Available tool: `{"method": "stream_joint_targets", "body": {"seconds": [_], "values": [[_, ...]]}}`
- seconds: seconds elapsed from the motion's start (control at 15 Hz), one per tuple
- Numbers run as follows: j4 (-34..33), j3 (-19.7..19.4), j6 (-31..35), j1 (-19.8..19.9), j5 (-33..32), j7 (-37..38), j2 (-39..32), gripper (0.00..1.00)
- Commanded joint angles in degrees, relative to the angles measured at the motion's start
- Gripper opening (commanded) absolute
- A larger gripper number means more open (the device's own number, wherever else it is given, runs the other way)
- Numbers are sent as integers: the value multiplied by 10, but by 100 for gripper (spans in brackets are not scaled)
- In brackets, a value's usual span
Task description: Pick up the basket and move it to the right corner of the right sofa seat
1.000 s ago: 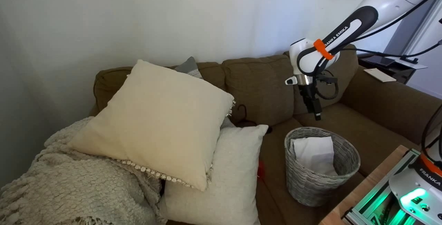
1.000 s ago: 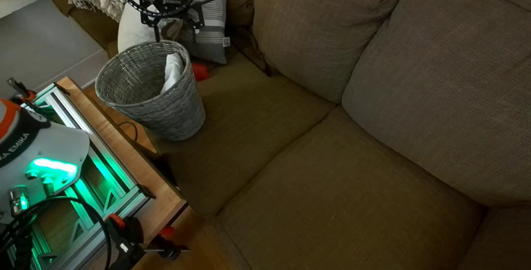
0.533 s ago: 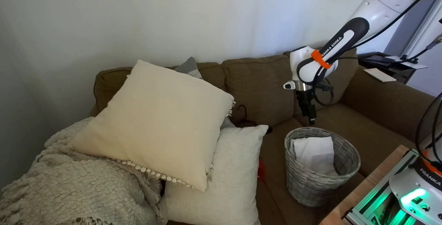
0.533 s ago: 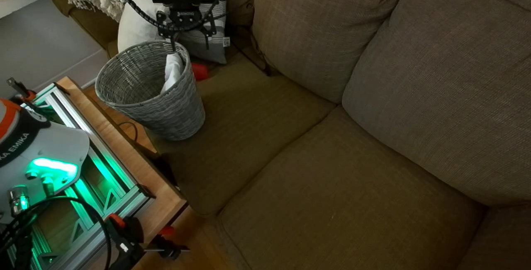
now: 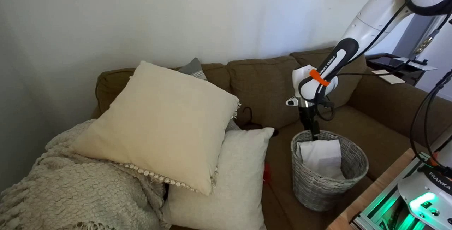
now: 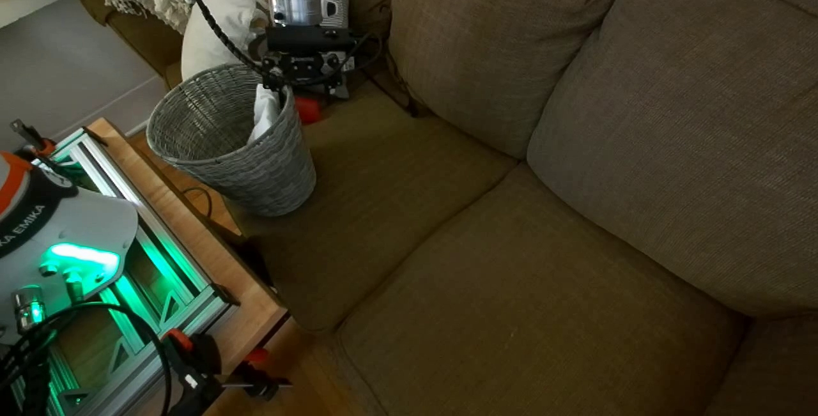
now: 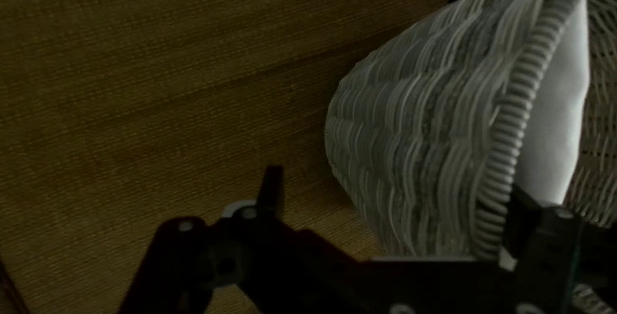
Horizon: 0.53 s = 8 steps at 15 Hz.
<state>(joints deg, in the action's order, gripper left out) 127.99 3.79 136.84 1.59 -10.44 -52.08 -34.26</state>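
Note:
The light-grey woven basket (image 5: 314,194) stands on the brown sofa, on the seat beside the pillows; it also shows in an exterior view (image 6: 268,176) and the wrist view (image 7: 409,126). White cloth (image 5: 322,159) lies inside it. My gripper (image 6: 307,89) is open at the basket's rim, on the side toward the sofa back. In the wrist view the open gripper (image 7: 395,184) has one finger inside the rim by the cloth and the other outside, apart from the wall. The right sofa seat (image 6: 537,314) is the flat brown cushion beyond the seam from the basket.
Cream pillows (image 5: 166,127) and a knitted blanket (image 5: 81,184) fill the other sofa end. A red object (image 6: 308,110) lies beside the basket. The robot's wooden table (image 6: 255,304) stands close to the basket. Back cushions (image 6: 677,135) and an armrest (image 5: 399,106) bound the right seat.
My gripper has come down and shifted toward the sofa back side of the basket, from above it to its rim. The basket has not moved.

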Motion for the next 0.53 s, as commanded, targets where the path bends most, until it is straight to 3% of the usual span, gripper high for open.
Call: {"method": "stream_joint_targets", "body": {"seconds": [0.0,0.13,0.2,0.33,0.47], "values": [[-14,12,31,-7,-22,10,-43,100],[-10,9,69,-20,-29,33,-49,97],[-9,4,91,-27,-36,45,-50,75],[3,-1,125,-39,-54,69,-39,71],[12,1,135,-42,-65,82,-29,53]]}}
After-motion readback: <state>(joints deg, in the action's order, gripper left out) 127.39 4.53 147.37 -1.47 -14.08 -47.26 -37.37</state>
